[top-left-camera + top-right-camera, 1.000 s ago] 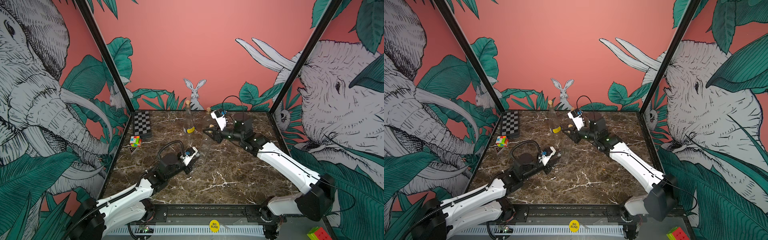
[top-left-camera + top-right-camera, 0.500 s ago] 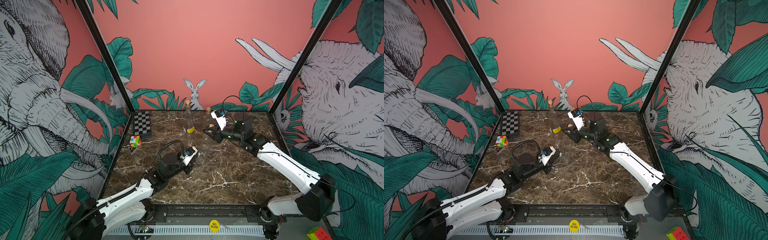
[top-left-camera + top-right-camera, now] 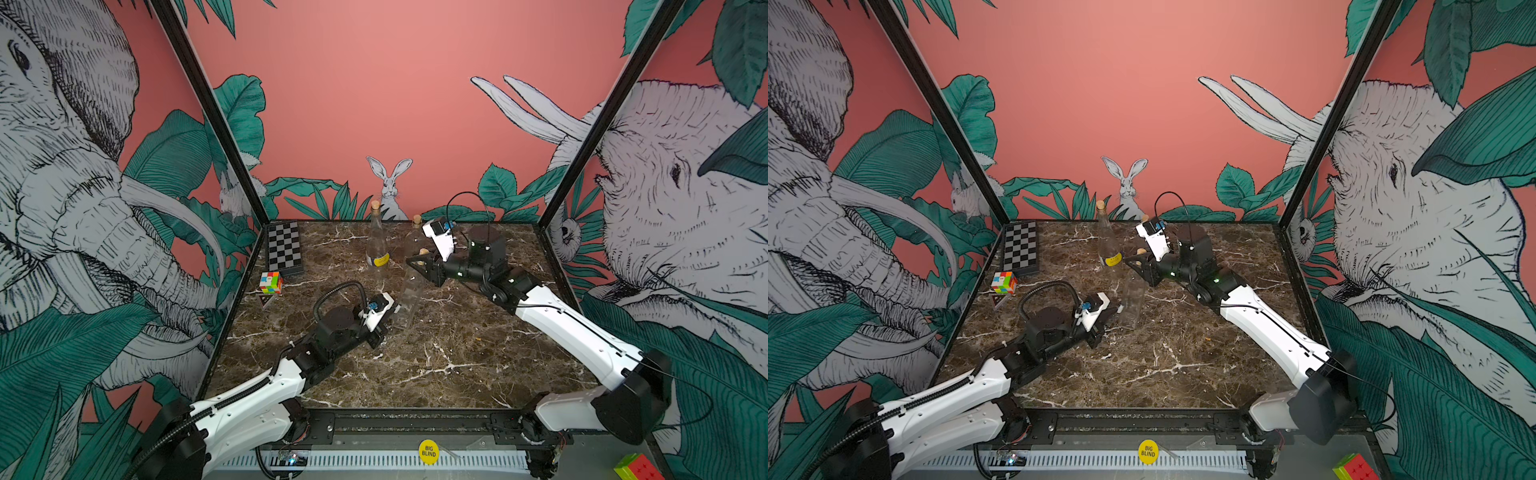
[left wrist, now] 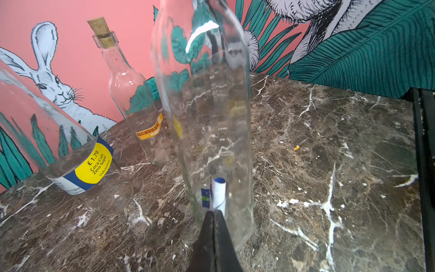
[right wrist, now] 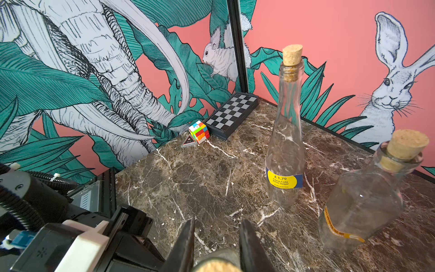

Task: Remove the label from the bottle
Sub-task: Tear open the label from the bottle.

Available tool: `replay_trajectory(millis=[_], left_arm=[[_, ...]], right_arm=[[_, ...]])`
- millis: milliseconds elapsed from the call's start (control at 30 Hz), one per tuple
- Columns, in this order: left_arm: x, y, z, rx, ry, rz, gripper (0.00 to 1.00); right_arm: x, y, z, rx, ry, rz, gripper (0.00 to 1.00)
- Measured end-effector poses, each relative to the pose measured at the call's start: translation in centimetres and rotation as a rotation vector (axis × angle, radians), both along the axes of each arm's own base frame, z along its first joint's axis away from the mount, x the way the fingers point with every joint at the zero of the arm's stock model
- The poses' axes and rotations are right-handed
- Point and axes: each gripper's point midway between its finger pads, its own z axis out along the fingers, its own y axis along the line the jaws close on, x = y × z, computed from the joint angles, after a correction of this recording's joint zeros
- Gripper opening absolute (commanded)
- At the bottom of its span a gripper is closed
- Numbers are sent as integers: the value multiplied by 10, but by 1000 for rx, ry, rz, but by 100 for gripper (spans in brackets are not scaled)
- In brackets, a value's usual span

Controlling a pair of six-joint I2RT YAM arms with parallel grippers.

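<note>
A clear glass bottle (image 3: 409, 291) (image 3: 1133, 299) leans mid-table, its cork toward the right arm. My right gripper (image 3: 424, 262) (image 5: 216, 223) is shut on its neck, and the cork (image 5: 215, 266) shows between the jaws. Low on the bottle (image 4: 207, 106) a white-and-blue label (image 4: 219, 192) curls away from the glass. My left gripper (image 4: 214, 213) (image 3: 392, 309) is shut at the bottle's base, with its tips pinched on the label's lower edge.
A corked bottle with a yellow price label (image 3: 377, 245) (image 5: 284, 141) stands behind, next to another with an orange label (image 4: 136, 94) (image 5: 362, 207). A chessboard (image 3: 284, 248) and a colour cube (image 3: 271, 282) lie at the left edge.
My left gripper's jaws have closed together at the base of the bottle. Both arms and the bottle have stayed where they were.
</note>
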Motion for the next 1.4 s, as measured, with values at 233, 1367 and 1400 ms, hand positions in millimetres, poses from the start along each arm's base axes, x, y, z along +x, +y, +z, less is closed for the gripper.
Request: replay_trajectory(millis=[233, 1367, 1400], left_arm=[[-2, 8, 2, -11, -16, 25, 0], [5, 27, 2, -41, -15, 137, 0], [5, 28, 2, -41, -16, 139, 0]], right_arm=[[0, 0, 0, 0, 1, -1, 0], [-6, 1, -5, -2, 13, 26, 0], [-8, 1, -6, -2, 14, 35, 0]])
